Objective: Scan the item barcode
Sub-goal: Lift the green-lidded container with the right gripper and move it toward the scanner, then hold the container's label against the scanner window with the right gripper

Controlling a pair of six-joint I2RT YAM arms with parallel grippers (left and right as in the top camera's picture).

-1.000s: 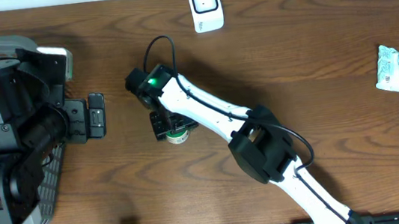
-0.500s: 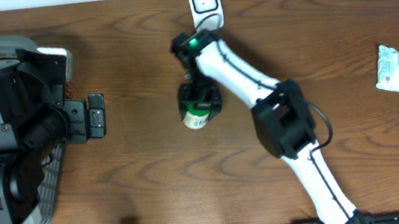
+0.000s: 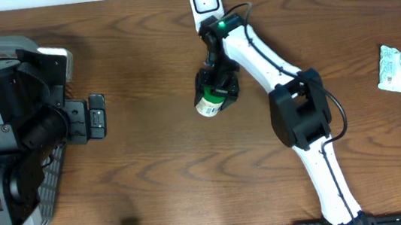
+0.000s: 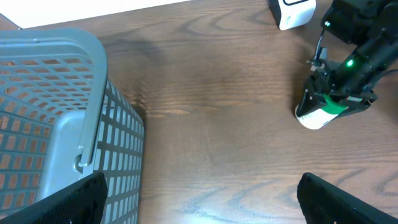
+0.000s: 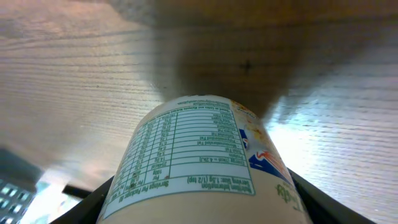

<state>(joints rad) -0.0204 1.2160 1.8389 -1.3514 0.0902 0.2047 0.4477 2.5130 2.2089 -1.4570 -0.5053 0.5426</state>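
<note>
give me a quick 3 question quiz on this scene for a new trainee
1. True or false: the right claw is gripping the white and green container.
2. Multiple choice: in the overhead view, the white scanner sits at the A) top edge, B) bottom edge, C) left edge.
3. Fill in: the left claw stands ___ and holds nothing.

Key: 1 true; 2 A; 3 open.
</note>
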